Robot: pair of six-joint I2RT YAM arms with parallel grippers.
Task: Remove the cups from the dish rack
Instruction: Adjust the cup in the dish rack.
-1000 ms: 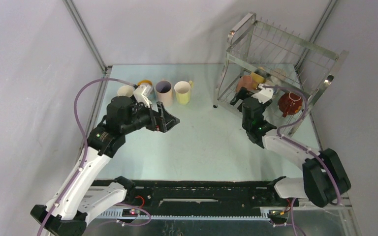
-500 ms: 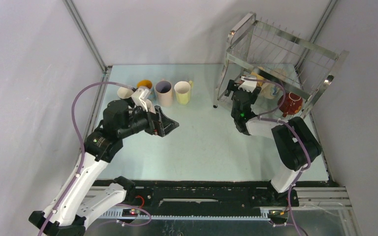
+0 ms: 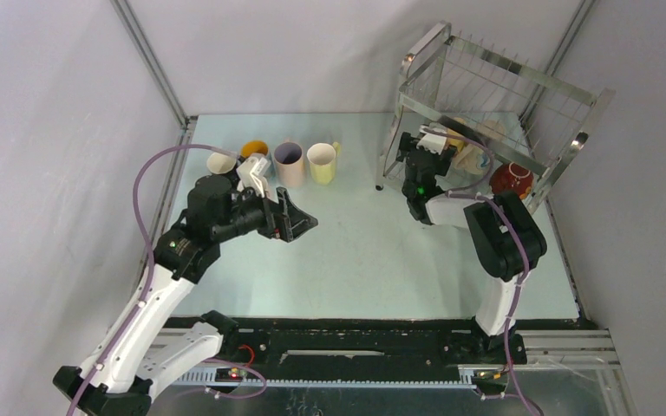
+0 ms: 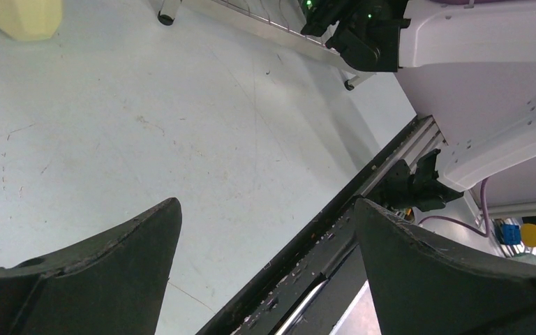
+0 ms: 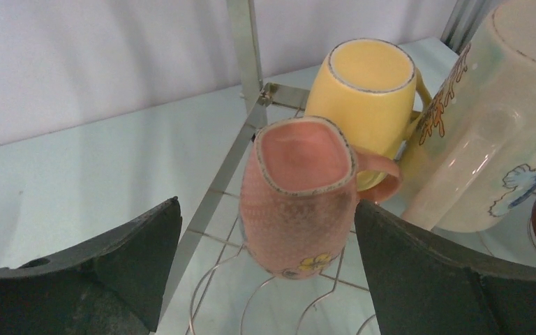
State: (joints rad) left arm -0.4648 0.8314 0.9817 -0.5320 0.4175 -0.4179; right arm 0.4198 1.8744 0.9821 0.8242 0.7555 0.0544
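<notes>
The chrome wire dish rack (image 3: 505,94) stands at the back right. On its lower tier, bottoms up, sit a pink cup (image 5: 300,202), a yellow cup (image 5: 367,89) behind it and a tall cream patterned cup (image 5: 492,132); a dark red cup (image 3: 512,179) lies further right. My right gripper (image 5: 266,204) is open at the rack's left end, one finger on each side of the pink cup, gripping nothing. Several cups stand in a row on the table: cream (image 3: 222,161), orange (image 3: 254,148), pink-purple (image 3: 289,163), yellow (image 3: 322,162). My left gripper (image 3: 299,217) hangs open and empty just in front of them.
The rack's corner post (image 5: 246,63) rises just left of the pink cup. Grey walls and frame posts (image 3: 149,61) close in the pale table (image 3: 355,251). A black rail (image 3: 347,334) runs along the near edge. In the left wrist view the right arm (image 4: 460,63) fills the upper right.
My right gripper has moved forward and down into the rack's left end, its arm folding in behind it, and now covers the pink cup from above. The left arm has hardly shifted.
</notes>
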